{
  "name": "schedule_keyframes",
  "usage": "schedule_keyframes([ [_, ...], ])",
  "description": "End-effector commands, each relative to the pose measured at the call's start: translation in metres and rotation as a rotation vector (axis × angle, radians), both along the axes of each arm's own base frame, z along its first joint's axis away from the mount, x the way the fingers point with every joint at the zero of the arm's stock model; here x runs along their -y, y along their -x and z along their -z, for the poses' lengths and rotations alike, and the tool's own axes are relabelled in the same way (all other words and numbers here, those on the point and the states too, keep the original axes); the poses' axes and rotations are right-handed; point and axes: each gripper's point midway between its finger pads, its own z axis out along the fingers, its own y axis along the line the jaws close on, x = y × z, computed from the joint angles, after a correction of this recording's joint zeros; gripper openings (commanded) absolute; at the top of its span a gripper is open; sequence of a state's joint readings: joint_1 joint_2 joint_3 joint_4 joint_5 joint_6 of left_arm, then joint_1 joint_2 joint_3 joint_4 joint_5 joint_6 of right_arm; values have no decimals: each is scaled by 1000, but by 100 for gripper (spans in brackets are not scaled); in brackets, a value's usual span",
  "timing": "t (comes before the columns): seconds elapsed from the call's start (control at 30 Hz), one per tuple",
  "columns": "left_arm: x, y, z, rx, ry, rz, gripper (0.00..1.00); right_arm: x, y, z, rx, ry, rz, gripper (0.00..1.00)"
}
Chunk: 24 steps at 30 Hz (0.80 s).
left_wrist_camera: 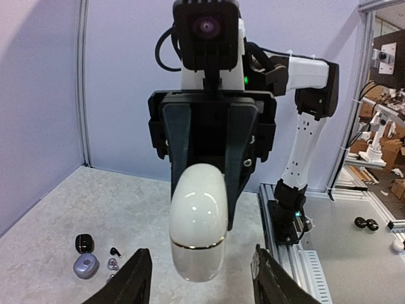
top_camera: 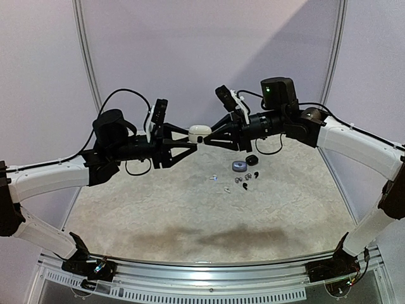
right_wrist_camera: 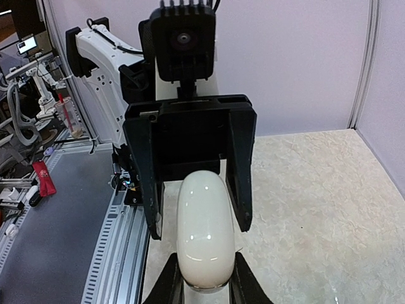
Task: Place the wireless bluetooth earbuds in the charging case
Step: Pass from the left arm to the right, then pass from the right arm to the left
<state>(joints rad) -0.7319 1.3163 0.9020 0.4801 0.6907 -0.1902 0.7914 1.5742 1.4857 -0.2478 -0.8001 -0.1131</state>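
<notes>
- Top view: the two arms meet in mid-air above the table (top_camera: pixel 126 215), with a white charging case (top_camera: pixel 200 132) between their tips.
- The right gripper (top_camera: pixel 205 140) is clamped on the case's end, while the left gripper (top_camera: pixel 193 141) has its jaws spread around the other end.
- The earbuds (top_camera: pixel 241 180) lie loose on the table's far half, a little right of its middle and well below the held case. Some are pale and some are black.
- Just beyond them sit a round bluish-grey case (top_camera: pixel 238 166) and a black case (top_camera: pixel 252 159).
- Left wrist view: the left arm's own fingers (left_wrist_camera: pixel 136 282) stand wide apart at the bottom edge, clear of the white case on both sides.
- The case hangs lengthwise between them, lid shut along a thin gold seam, and the opposite gripper's dark fingers press its flanks.
- Low on the left, a black earbud (left_wrist_camera: pixel 115 251) rests on the table beside the black and bluish-grey cases.
- Right wrist view: the right arm's own fingertips (right_wrist_camera: pixel 166 286) hug the near end of the glossy white case.
- The facing gripper's fingers stand open on either side of the far end, not touching it.
</notes>
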Motion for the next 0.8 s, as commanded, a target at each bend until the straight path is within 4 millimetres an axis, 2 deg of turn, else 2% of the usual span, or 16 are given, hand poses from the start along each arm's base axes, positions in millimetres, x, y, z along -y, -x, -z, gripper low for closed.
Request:
schedule_keyframes([
  [0.0,2,8,8,29,-49,48,48,8,4,-3,58,63,15,0],
  [0.13,6,11,8,40,-58,64,42,9,5,1,96,95,13,0],
  [0.27,9,12,8,35,-64,63,36,7,9,-3,105,81,-5,0],
  [0.47,13,13,11,22,-72,58,33,4,12,1,105,76,-25,0],
  [0.67,17,15,11,25,-74,69,21,3,12,-3,107,59,-25,0],
  [0.77,18,16,10,30,-69,71,8,3,12,-2,107,61,-24,0],
])
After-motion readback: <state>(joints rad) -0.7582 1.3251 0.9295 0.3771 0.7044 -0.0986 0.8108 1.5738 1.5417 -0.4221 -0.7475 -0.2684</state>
